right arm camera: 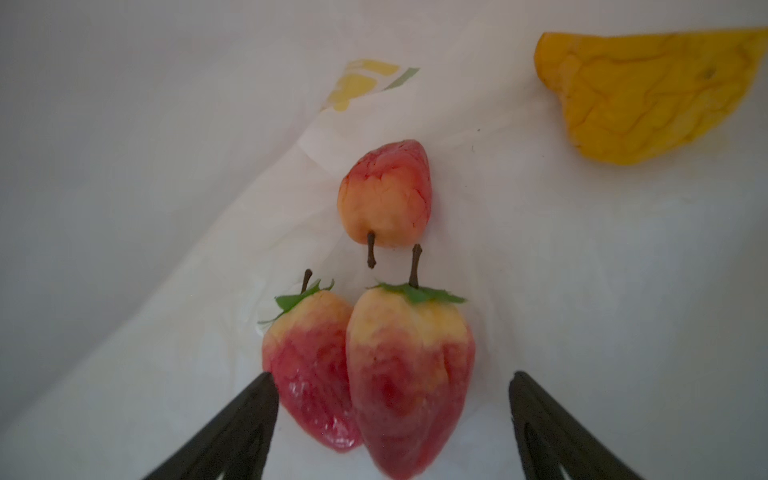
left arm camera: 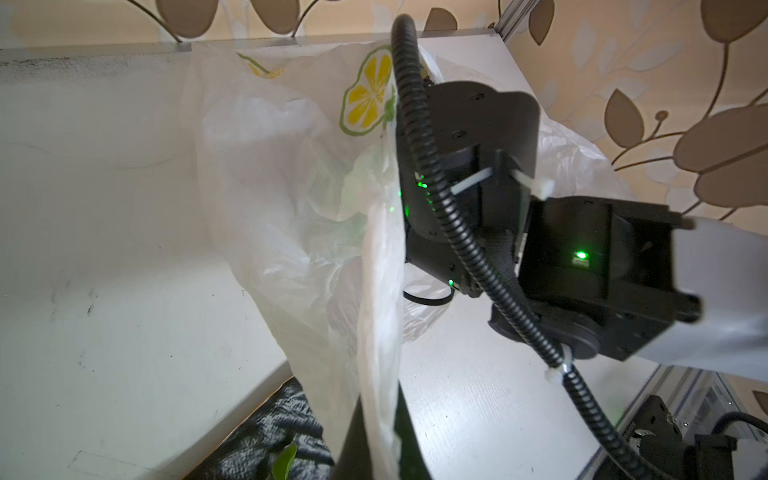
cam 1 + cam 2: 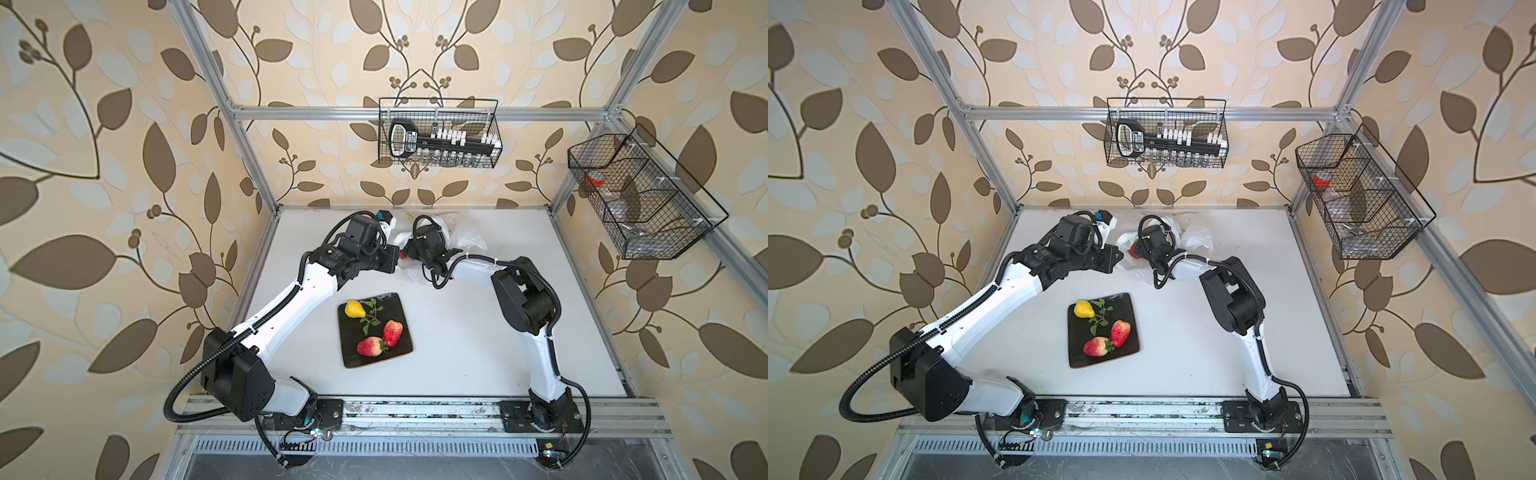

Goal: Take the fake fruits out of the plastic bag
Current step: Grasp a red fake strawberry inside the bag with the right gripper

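Left gripper [image 2: 376, 419] jaws together, apparently pinching bag [image 2: 270, 166], one o'clock of tray [image 3: 390, 309]. Right gripper [image 1: 390, 378] jaws wide apart, astride two strawberries [image 1: 411, 332].

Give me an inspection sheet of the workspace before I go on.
Surface: white table, black tray on it.
Job's things: on tray, yellow pear, sprig, two strawberries; inside plastic bag, two more strawberries, small blushed pear, yellow piece.
Clutter: nothing seen.
Grippers: left claw shut on plastic bag; right claw open inside it, fingers either side of the strawberries.
Cables: black conduit along both arms.
Surroundings: two wire baskets on frame, leaf wallpaper.
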`<state>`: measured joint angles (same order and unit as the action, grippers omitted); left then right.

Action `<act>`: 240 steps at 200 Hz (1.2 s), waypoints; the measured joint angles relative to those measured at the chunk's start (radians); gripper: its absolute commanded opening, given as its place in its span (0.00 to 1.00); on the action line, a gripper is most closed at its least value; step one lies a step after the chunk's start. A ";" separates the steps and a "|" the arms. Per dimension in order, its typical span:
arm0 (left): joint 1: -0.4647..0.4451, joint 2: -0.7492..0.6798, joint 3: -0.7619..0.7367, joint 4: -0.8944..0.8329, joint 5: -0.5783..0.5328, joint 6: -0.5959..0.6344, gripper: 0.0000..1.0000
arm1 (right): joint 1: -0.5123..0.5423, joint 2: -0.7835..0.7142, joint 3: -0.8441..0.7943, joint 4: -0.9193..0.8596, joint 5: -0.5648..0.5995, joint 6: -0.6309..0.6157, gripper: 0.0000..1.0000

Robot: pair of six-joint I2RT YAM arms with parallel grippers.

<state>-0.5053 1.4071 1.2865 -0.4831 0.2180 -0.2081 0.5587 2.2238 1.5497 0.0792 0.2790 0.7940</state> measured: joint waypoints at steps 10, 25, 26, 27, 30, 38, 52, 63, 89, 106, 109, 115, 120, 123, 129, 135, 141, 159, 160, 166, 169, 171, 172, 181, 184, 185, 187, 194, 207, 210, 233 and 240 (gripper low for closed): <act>0.000 0.000 0.000 0.000 0.010 0.000 0.00 | -0.001 0.023 0.031 -0.010 0.010 0.006 0.88; 0.000 -0.002 -0.003 0.000 0.013 0.001 0.00 | -0.003 0.055 0.068 -0.019 0.023 0.016 0.85; 0.000 -0.003 -0.003 0.000 0.014 0.001 0.00 | -0.003 0.057 0.070 -0.019 0.024 0.017 0.85; 0.000 -0.003 -0.004 0.000 0.014 0.001 0.00 | -0.003 0.058 0.071 -0.020 0.024 0.017 0.85; 0.000 -0.005 -0.006 0.000 0.014 0.001 0.00 | -0.003 0.065 0.079 -0.024 0.026 0.018 0.84; 0.000 -0.008 -0.011 0.000 0.014 0.001 0.00 | -0.003 0.078 0.093 -0.031 0.030 0.022 0.82; 0.000 -0.013 -0.017 -0.004 0.014 0.003 0.00 | -0.003 0.098 0.114 -0.043 0.039 0.028 0.80; 0.000 -0.013 -0.017 -0.007 0.013 0.003 0.00 | -0.003 0.114 0.130 -0.054 0.042 0.029 0.78; 0.000 -0.019 -0.021 -0.006 0.009 0.003 0.00 | -0.003 0.139 0.148 -0.065 0.053 0.027 0.72; 0.000 -0.024 -0.028 -0.007 0.006 0.003 0.00 | -0.004 0.139 0.152 -0.076 0.054 0.026 0.66; 0.000 -0.024 -0.029 -0.007 0.004 0.003 0.00 | -0.004 0.139 0.152 -0.078 0.053 0.021 0.65; 0.000 -0.024 -0.030 -0.007 -0.001 0.003 0.00 | -0.004 0.139 0.152 -0.082 0.053 0.019 0.62; 0.000 -0.024 -0.030 -0.008 -0.008 0.002 0.00 | -0.005 0.139 0.152 -0.084 0.053 0.019 0.61; 0.000 -0.024 -0.030 -0.008 -0.013 0.002 0.00 | -0.005 0.139 0.152 -0.085 0.053 0.013 0.59; 0.000 -0.024 -0.031 -0.007 -0.020 0.001 0.00 | -0.005 0.139 0.152 -0.085 0.052 0.008 0.58; 0.000 -0.024 -0.031 -0.007 -0.026 -0.001 0.00 | -0.005 0.139 0.152 -0.084 0.051 0.002 0.56; 0.000 -0.024 -0.032 -0.007 -0.037 -0.002 0.00 | -0.005 0.138 0.150 -0.083 0.050 -0.001 0.55; 0.000 -0.024 -0.035 -0.005 -0.069 -0.010 0.00 | -0.005 0.114 0.115 -0.072 0.042 -0.013 0.52; 0.000 -0.024 -0.035 -0.005 -0.069 -0.011 0.00 | -0.005 0.109 0.110 -0.071 0.040 -0.014 0.52; 0.000 -0.025 -0.038 -0.002 -0.077 -0.013 0.00 | -0.005 0.095 0.092 -0.066 0.036 -0.016 0.52; 0.000 -0.025 -0.040 0.000 -0.081 -0.016 0.00 | -0.005 0.085 0.079 -0.063 0.033 -0.017 0.52; 0.000 -0.025 -0.041 0.002 -0.085 -0.018 0.00 | -0.005 0.079 0.071 -0.060 0.030 -0.018 0.52; 0.000 -0.025 -0.042 0.002 -0.087 -0.018 0.00 | -0.005 0.076 0.068 -0.060 0.029 -0.018 0.52; 0.000 -0.025 -0.048 0.007 -0.098 -0.029 0.00 | -0.005 0.043 0.031 -0.050 0.019 -0.020 0.52; 0.000 -0.025 -0.050 0.008 -0.100 -0.031 0.00 | -0.005 0.034 0.019 -0.045 0.016 -0.021 0.52; 0.000 -0.025 -0.051 0.008 -0.103 -0.032 0.00 | -0.005 0.028 0.013 -0.043 0.013 -0.021 0.52; 0.000 -0.025 -0.053 0.009 -0.105 -0.034 0.00 | -0.005 0.019 0.005 -0.041 0.012 -0.022 0.52; 0.000 -0.025 -0.057 0.012 -0.114 -0.040 0.00 | -0.005 -0.011 -0.027 -0.029 0.002 -0.023 0.52; 0.000 -0.025 -0.063 0.016 -0.124 -0.050 0.00 | -0.005 -0.069 -0.085 -0.005 -0.019 -0.029 0.52; 0.000 -0.025 -0.063 0.018 -0.126 -0.052 0.00 | -0.005 -0.082 -0.099 0.002 -0.024 -0.030 0.51; 0.000 -0.025 -0.064 0.026 -0.135 -0.060 0.00 | -0.008 -0.176 -0.185 0.044 -0.092 -0.047 0.51; 0.000 -0.025 -0.065 0.032 -0.140 -0.061 0.00 | -0.009 -0.203 -0.210 0.055 -0.118 -0.055 0.51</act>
<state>-0.5053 1.3823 1.2217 -0.4515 0.0780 -0.2691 0.5495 2.0212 1.3399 0.1341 0.1612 0.7391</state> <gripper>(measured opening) 0.048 0.526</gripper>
